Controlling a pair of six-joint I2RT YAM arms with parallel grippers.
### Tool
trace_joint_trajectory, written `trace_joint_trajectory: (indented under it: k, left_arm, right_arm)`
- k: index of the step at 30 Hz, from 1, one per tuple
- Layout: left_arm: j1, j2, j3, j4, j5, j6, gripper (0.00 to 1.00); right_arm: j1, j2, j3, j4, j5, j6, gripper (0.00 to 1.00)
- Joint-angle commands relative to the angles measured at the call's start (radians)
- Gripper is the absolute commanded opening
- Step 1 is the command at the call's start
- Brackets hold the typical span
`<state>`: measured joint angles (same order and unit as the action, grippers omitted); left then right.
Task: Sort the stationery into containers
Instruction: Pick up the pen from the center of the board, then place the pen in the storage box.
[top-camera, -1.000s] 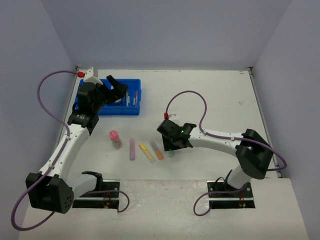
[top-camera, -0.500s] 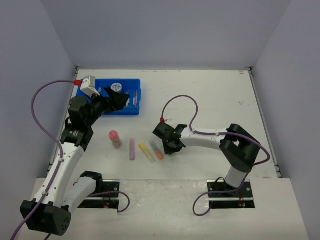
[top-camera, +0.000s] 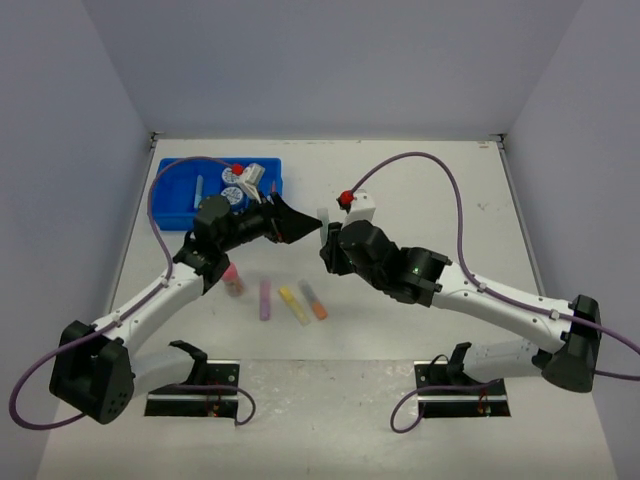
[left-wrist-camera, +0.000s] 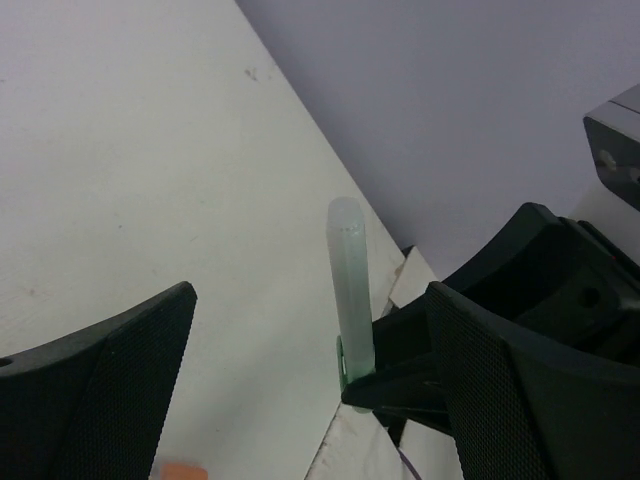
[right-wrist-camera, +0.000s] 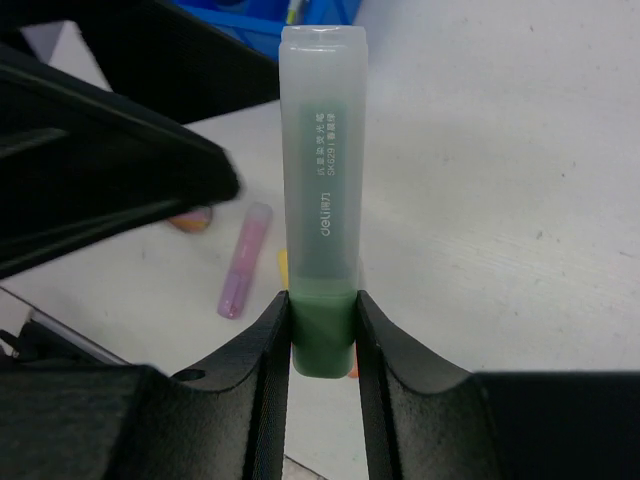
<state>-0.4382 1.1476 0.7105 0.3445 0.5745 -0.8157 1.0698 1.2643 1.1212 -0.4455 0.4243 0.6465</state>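
Note:
My right gripper (top-camera: 328, 238) is shut on a green marker stick (top-camera: 323, 217) and holds it above the table's middle. In the right wrist view the fingers (right-wrist-camera: 270, 360) clamp the marker's dark green end (right-wrist-camera: 322, 200), with its clear cap pointing away. My left gripper (top-camera: 308, 226) is open and faces it. In the left wrist view the marker (left-wrist-camera: 350, 290) stands between the spread jaws of the left gripper (left-wrist-camera: 315, 400), touching neither. Purple (top-camera: 265, 298), yellow (top-camera: 293, 304) and orange (top-camera: 314, 300) markers and a pink-capped bottle (top-camera: 232, 280) lie on the table. The blue tray (top-camera: 175, 190) holds two round tubs (top-camera: 232, 185).
Both arms meet over the middle of the white table (top-camera: 440, 190). The loose markers lie just below them, towards the near edge. The tray stands at the far left corner, with grey walls around the table on three sides. The purple marker also shows in the right wrist view (right-wrist-camera: 245, 260).
My right gripper has lifted the green marker off the table and carried it up and back. My left arm has swung from over the tray to the right, to face it.

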Motion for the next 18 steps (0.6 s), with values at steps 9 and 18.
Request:
trace_joint_trajectory:
  k: [9, 18]
  left_arm:
    - [-0.114, 0.111, 0.083, 0.166, 0.054, -0.050, 0.02]
    - [-0.065, 0.269, 0.488, -0.488, -0.569, 0.475, 0.00]
  right_arm:
    - [0.057, 0.009, 0.074, 0.069, 0.127, -0.074, 0.00]
    - [-0.025, -0.060, -0.064, 0.033, 0.283, -0.005, 0.99]
